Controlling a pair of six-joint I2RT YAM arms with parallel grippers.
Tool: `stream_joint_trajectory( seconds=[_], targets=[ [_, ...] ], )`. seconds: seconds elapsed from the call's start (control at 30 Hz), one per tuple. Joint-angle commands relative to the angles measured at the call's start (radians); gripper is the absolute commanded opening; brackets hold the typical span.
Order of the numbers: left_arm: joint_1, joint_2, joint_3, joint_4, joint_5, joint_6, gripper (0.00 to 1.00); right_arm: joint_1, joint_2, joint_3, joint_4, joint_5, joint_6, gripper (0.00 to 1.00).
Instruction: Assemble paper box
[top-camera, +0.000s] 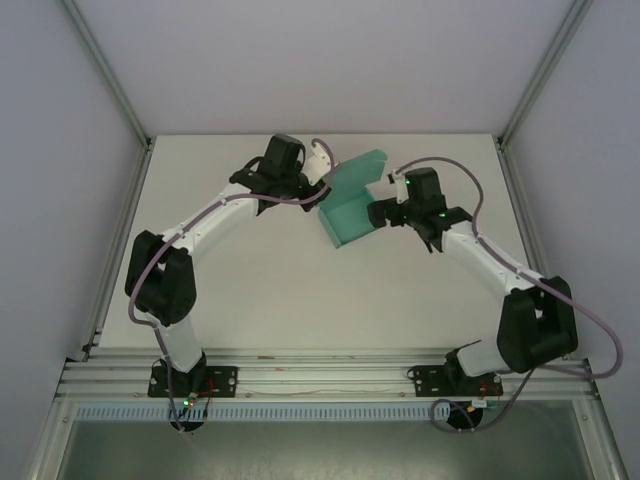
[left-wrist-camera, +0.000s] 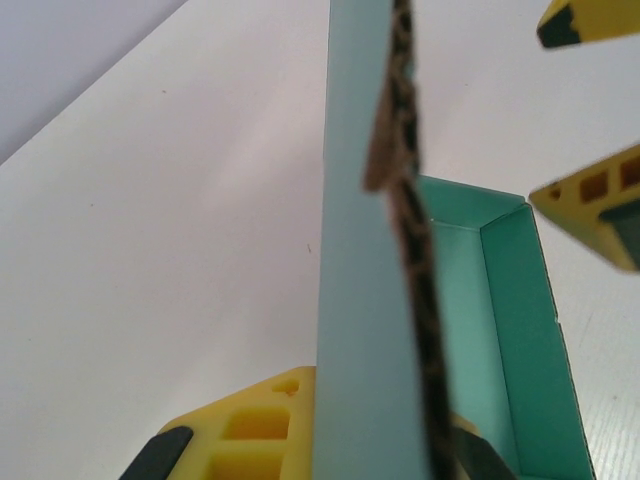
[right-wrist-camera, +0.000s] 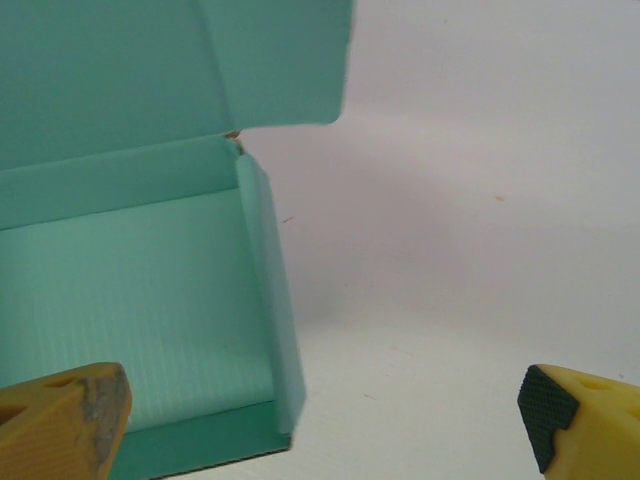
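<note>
The paper box (top-camera: 350, 222) sits on the white surface (top-camera: 300, 300) towards the far middle, between the two arms; it looks well along but not finished. The tray part is formed: in the right wrist view its ribbed floor (right-wrist-camera: 130, 300) is flat, with the back wall, the right side wall (right-wrist-camera: 268, 290) and the near wall all standing; the left wall is out of frame, so I cannot tell how it stands. The lid (top-camera: 358, 175) is still open, raised from the far edge of the tray and tilted up; a side flap (right-wrist-camera: 280, 60) with a rounded corner hangs off it, not yet folded in.

The left jaws are together, clamped on the lid panel (left-wrist-camera: 355, 250), which runs edge-on up the left wrist view between the yellow fingers (left-wrist-camera: 250, 435); this grip seems to be what holds the lid up. The right jaws are wide apart and hold nothing; one fingertip (right-wrist-camera: 60, 420) lies over the near part of the tray and the other (right-wrist-camera: 580, 410) over bare surface, so they straddle the right side wall without touching it.

What is left, as I judge it: fold in the lid's side flaps, bring the lid down over the tray, and tuck its front edge in; the free right arm is well placed to steady the tray or guide the flap.
</note>
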Motion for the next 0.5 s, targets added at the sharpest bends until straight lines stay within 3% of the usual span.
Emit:
stream_joint_trajectory(
  seconds=[0.0, 0.17, 0.33, 0.47],
  targets=[
    [0.028, 0.017, -0.027, 0.007, 0.133, 0.09, 0.0, -0.061, -0.051, -0.004, 0.018, -0.066, -0.059, 1.0],
    [0.041, 0.044, -0.039, -0.116, 0.278, 0.316, 0.0, -0.11, -0.022, 0.051, -0.108, -0.279, -0.274, 1.0],
    [0.077, 0.092, -0.01, -0.213, 0.407, 0.458, 0.0, -0.117, 0.053, 0.13, -0.2, -0.285, -0.313, 1.0],
    [0.091, 0.153, 0.039, -0.255, 0.397, 0.485, 0.04, -0.117, 0.085, 0.141, -0.223, -0.32, -0.333, 1.0]
  ],
)
